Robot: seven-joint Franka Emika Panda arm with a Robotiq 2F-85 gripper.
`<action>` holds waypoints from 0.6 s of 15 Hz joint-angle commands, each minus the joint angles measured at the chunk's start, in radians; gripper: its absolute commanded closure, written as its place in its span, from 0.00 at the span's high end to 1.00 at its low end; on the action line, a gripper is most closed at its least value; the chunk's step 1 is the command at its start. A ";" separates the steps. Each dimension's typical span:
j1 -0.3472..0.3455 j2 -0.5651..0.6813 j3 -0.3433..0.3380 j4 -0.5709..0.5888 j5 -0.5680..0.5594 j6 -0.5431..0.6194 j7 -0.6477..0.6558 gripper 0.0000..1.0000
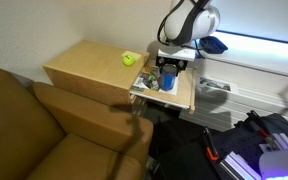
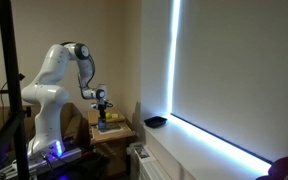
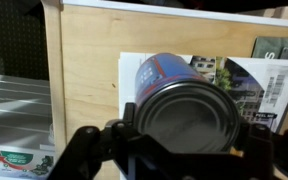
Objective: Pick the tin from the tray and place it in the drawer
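Placement stage. The gripper (image 1: 167, 70) is clenched on the tin (image 3: 184, 105), which hangs above the open drawer (image 3: 84, 75), well apart from the tray (image 2: 155, 122) on the window ledge; the step appears best done by lowering straight until the tin nears the printed sheets (image 3: 239, 80), then parting the jaws and lifting clear of the drawer walls. All three views show the tin over the sheets, the wrist view with bare wood to its left; only the exterior views show the tray, and both of them a yellow-green ball (image 1: 128, 59) on the cabinet top.
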 commanded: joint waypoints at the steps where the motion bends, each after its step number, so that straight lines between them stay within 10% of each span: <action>1: 0.040 0.020 -0.076 0.008 -0.027 0.071 0.082 0.58; 9: -0.026 0.063 -0.050 0.015 0.106 0.077 0.072 0.58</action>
